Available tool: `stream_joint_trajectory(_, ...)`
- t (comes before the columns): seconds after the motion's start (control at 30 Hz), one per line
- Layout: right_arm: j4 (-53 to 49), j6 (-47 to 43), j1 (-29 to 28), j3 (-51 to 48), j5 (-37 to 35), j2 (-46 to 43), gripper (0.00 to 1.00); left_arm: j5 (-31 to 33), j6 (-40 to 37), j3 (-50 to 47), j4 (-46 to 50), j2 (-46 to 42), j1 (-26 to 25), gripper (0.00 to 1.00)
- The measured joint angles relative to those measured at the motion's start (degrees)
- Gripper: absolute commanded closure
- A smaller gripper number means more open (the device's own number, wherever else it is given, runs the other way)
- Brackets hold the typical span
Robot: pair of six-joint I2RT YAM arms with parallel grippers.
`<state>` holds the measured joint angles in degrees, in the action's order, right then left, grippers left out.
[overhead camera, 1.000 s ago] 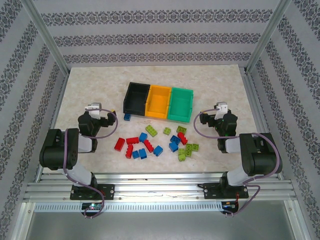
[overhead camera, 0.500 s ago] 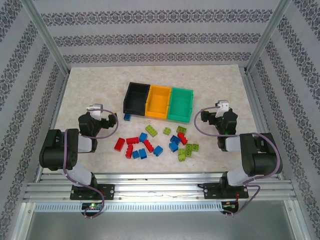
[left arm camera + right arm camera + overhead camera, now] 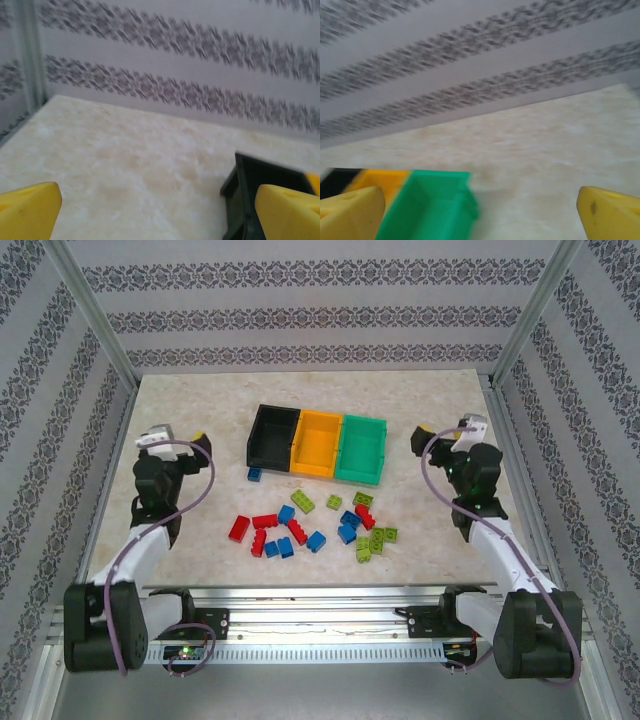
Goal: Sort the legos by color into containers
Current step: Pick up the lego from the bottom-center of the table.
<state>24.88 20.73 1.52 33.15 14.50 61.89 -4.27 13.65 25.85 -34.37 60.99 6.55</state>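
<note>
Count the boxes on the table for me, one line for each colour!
Black box: 1
Orange-yellow box: 1
Green box: 1
Total: 3 boxes

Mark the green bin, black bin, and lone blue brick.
green bin (image 3: 362, 447), top view, inner floor
black bin (image 3: 272, 436), top view, inner floor
lone blue brick (image 3: 256, 475), top view, top face
</note>
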Motion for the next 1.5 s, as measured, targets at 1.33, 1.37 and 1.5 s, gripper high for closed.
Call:
stream_joint_trajectory(1.33,-54.88,-3.10,-28.30,17.75,0.66,29.90,0.74,-34.36,22.71,11.80,37.05,14.53,1.81,0.00)
stream_joint_trajectory(1.37,-54.90,-3.23,-28.30,17.86,0.44,29.90,0.77,-34.75,22.29,12.13,37.53,14.64,1.81,0.00)
stream_joint_trajectory(1.5,-55.25,-3.41,-28.30,18.38,-0.48,29.73,0.86,-36.30,20.94,12.96,39.39,14.88,1.81,0.00)
